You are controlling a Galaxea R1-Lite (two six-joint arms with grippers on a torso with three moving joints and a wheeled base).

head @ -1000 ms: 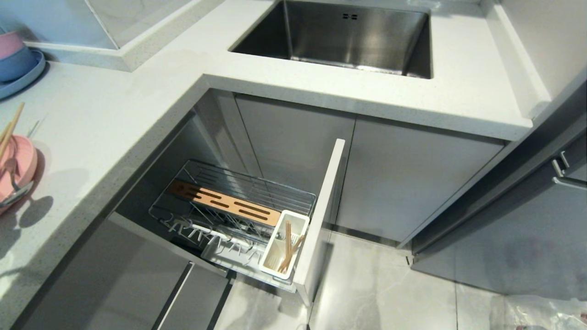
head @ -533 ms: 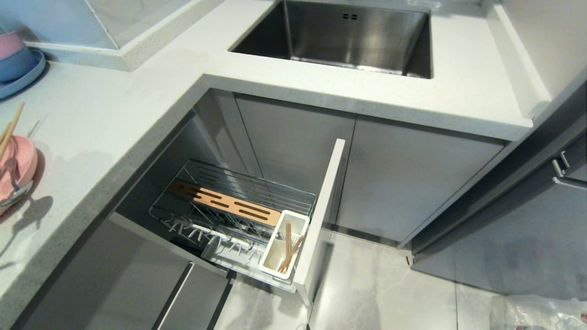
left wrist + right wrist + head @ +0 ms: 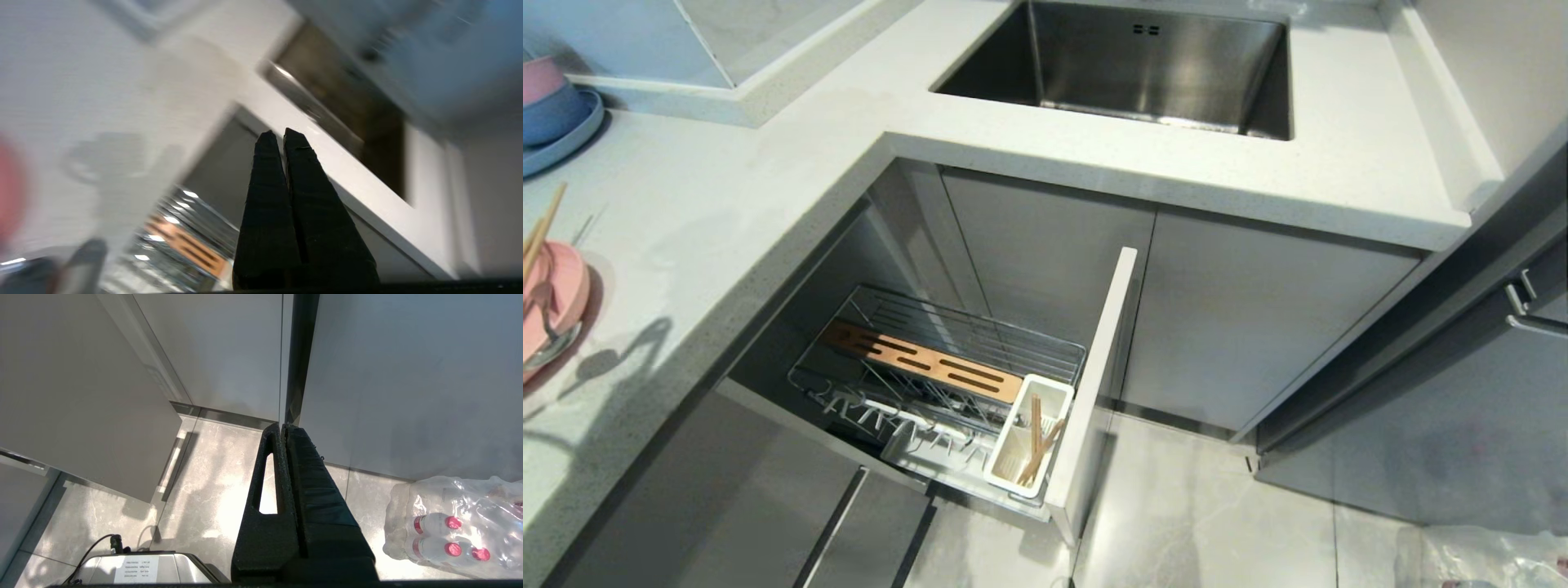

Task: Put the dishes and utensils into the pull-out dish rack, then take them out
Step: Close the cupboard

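Note:
The pull-out dish rack (image 3: 980, 331) stands drawn out below the counter corner, its wood strip (image 3: 923, 363) bare. Its white utensil cup (image 3: 1045, 396) holds a pair of chopsticks (image 3: 1036, 445). At the head view's left edge the salmon-pink plate (image 3: 564, 286) lies on the counter, carrying a spoon (image 3: 547, 335) and more wooden chopsticks (image 3: 543, 224). My left gripper (image 3: 282, 136) is shut with nothing showing between its fingers; it hangs over the counter edge above the rack (image 3: 186, 245) and is outside the head view. My right gripper (image 3: 282, 428) is shut and parked low over the floor.
The steel sink (image 3: 1127, 65) is sunk in the counter behind the rack. A blue plate with stacked pink and blue bowls (image 3: 551, 110) sits at the far left. The rack's pale front panel (image 3: 1098, 376) juts out. A pack of water bottles (image 3: 453, 526) lies on the floor.
The arm's shadow on the counter has slid right, away from the pink plate towards the counter edge. The plate, rack and chopsticks have stayed put.

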